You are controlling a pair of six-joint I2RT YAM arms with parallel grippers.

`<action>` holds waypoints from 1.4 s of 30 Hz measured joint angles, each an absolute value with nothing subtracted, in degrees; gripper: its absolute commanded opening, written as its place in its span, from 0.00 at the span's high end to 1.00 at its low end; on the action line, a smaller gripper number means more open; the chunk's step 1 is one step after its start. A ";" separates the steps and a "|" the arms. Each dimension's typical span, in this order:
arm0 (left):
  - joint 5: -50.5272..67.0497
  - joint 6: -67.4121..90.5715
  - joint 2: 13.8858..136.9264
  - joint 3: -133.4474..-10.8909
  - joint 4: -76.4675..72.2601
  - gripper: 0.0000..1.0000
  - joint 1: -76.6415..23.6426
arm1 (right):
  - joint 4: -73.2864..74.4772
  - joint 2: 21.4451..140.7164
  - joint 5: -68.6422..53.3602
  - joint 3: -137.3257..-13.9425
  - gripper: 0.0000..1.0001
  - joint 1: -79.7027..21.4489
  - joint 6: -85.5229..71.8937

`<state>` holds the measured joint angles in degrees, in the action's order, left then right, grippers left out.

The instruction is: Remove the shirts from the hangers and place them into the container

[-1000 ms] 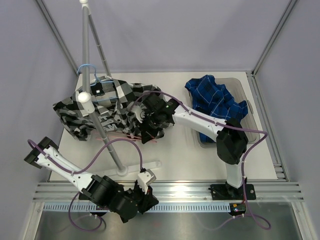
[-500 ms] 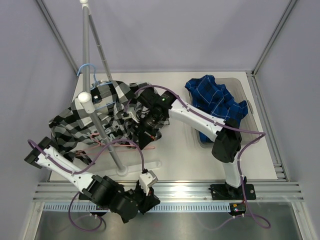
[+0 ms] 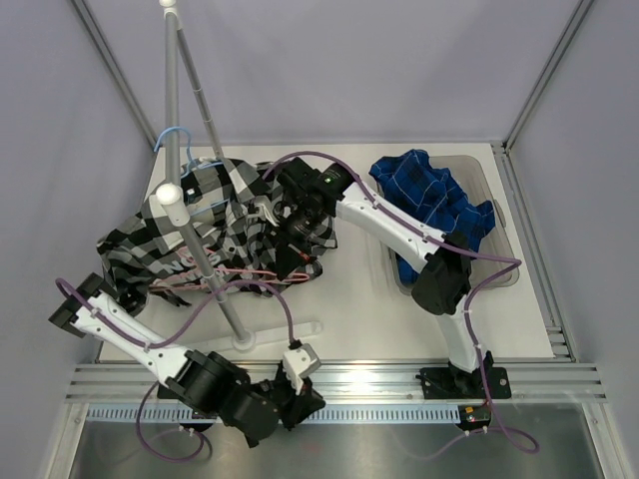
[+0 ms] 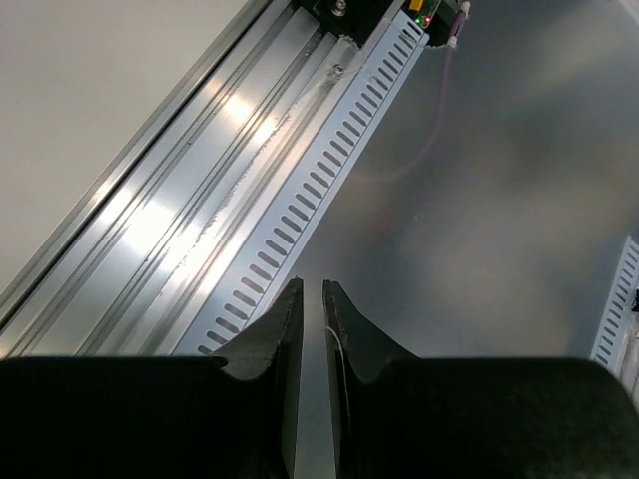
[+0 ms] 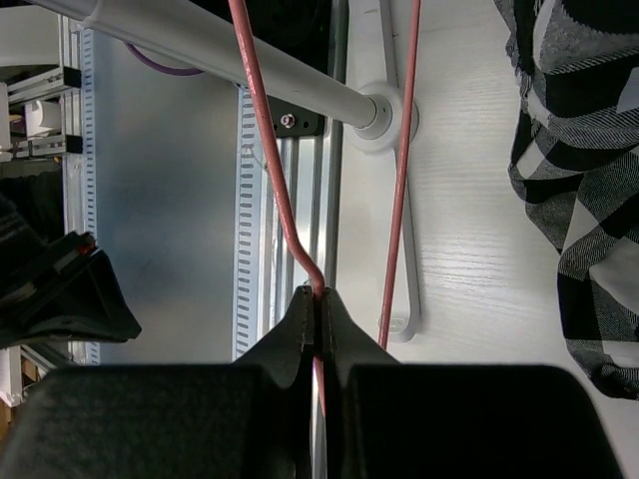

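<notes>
- White table (image 3: pixel 369 319); blue shirt (image 3: pixel 424 195) lies in bin (image 3: pixel 483 170); checked shirt (image 3: pixel 165 254) has slumped leftward
- right gripper (image 5: pixel 318 296) clamped on pink hanger (image 5: pixel 262 130); likely working it free
- left gripper (image 4: pixel 310 299) barely apart, empty

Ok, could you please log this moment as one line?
right end effector: shut on thin pink wire hanger | left end effector: nearly shut, empty | black-white-grey checked shirt: on table | royal-blue plaid shirt: in see-through plastic bin
</notes>
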<state>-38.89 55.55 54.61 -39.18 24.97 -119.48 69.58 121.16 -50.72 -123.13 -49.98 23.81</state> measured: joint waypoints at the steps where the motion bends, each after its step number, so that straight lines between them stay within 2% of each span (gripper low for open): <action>1: -39.05 55.81 52.03 -37.67 25.12 0.84 -119.46 | 70.37 121.45 -50.74 -124.20 1.00 -49.91 23.86; 4: -39.53 56.69 47.62 -35.90 26.20 0.85 -119.46 | 72.95 122.80 -50.92 -129.58 1.00 -49.91 24.32; 8: -39.92 57.49 47.83 -35.90 26.81 0.85 -119.46 | 74.94 124.79 -52.07 -136.99 1.00 -49.91 25.10; 17: -41.01 60.12 46.33 -33.71 27.70 0.87 -119.46 | 76.66 125.21 -53.71 -141.38 1.00 -50.24 25.76; 25: -41.34 61.12 44.14 -32.21 27.88 0.86 -119.46 | 76.99 128.46 -53.45 -151.68 1.00 -52.21 24.91; 34: -41.41 60.86 44.03 -32.21 27.73 0.86 -119.46 | 73.76 128.55 -53.52 -153.12 1.00 -52.36 19.99; 42: -41.39 60.18 44.45 -32.21 26.87 0.86 -119.46 | 63.02 129.25 -53.67 -154.69 1.00 -52.36 11.14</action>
